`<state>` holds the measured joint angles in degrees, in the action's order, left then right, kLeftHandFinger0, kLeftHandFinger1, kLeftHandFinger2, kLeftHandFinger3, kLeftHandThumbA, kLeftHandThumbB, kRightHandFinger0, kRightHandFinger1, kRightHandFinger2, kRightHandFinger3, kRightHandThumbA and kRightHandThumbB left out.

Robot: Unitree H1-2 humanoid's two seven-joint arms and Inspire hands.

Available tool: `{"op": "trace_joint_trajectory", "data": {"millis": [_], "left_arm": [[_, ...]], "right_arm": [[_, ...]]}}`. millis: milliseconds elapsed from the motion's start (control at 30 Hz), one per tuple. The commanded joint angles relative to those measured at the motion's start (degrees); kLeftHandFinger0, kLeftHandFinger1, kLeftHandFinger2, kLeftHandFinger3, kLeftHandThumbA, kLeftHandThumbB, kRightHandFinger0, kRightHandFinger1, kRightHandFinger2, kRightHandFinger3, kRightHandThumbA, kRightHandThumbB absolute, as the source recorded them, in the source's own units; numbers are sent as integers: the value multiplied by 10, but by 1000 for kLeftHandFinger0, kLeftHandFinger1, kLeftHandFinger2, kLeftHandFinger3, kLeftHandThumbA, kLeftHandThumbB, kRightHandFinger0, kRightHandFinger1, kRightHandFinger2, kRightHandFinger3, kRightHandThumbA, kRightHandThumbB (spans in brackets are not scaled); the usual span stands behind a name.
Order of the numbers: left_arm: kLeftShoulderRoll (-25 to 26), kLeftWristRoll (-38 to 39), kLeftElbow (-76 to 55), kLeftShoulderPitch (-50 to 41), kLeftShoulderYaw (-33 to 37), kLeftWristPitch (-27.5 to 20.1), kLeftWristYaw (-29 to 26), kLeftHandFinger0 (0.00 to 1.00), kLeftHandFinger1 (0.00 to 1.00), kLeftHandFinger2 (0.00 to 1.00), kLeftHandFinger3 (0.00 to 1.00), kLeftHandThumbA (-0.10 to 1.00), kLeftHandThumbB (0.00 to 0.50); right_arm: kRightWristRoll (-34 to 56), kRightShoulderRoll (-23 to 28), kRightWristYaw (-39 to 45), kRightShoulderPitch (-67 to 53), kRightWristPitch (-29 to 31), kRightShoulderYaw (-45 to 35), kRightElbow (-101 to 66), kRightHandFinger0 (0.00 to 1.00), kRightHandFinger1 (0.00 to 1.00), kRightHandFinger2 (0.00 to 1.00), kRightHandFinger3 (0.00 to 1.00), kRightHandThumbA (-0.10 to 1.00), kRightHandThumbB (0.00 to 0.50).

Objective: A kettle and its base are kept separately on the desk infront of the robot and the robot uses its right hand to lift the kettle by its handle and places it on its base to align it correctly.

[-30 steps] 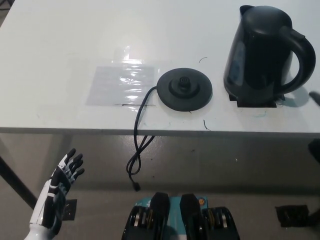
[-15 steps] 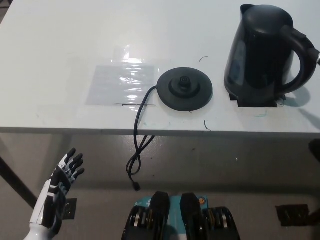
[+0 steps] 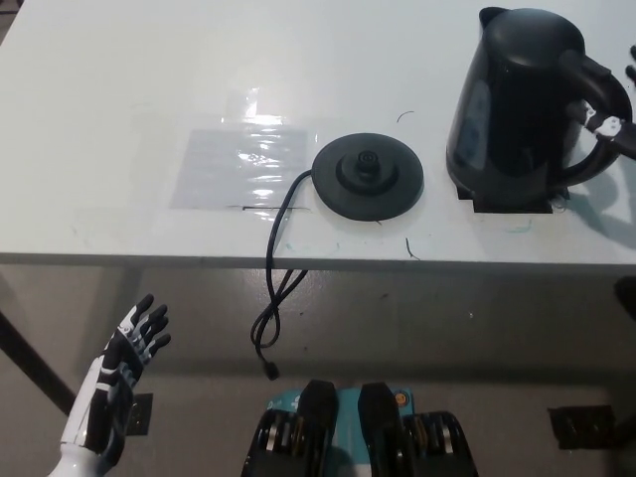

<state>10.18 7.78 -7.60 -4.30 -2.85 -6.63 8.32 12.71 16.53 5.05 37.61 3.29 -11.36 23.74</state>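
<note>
A black kettle [image 3: 517,104] stands upright on the white desk [image 3: 119,99] at the far right, its handle [image 3: 599,89] turned toward the right edge. Its round black base [image 3: 368,177] lies to the kettle's left, near the desk's front edge, apart from the kettle. The base's cord [image 3: 275,268] hangs over the front edge. Only a small part of my black right hand [image 3: 614,129] shows at the right border, right at the handle's outer side. My white left hand [image 3: 119,383] rests open below the desk at lower left.
A clear glossy sheet [image 3: 243,167] is taped flat on the desk left of the base. Small dark pen marks [image 3: 409,248] lie near the front edge. A dark object [image 3: 581,425] sits on the floor at lower right.
My right hand has come in from the right border and now shows at the kettle's handle. Kettle, base and left hand have stayed where they were.
</note>
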Motion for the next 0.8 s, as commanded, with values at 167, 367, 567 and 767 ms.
{"op": "trace_joint_trajectory", "data": {"millis": [167,367,567,767], "left_arm": [[8,9,-5,11,-1,-18,11,1000,1000,1000,1000,1000,102],[7,5,-9,10,-1,-16,9,1000,1000,1000,1000,1000,143],[9,8,-5,13,-2,-18,12,1000,1000,1000,1000,1000,147],[9,9,-6,16,-1,-17,12,1000,1000,1000,1000,1000,159]], "right_arm": [[6,5,14,36,19,3,40,1000,1000,1000,1000,1000,322],[3,12,22,37,28,5,68,1000,1000,1000,1000,1000,370],[8,16,29,46,37,-1,102,1000,1000,1000,1000,1000,393],[7,11,12,52,38,-10,99,1000,1000,1000,1000,1000,367]]}}
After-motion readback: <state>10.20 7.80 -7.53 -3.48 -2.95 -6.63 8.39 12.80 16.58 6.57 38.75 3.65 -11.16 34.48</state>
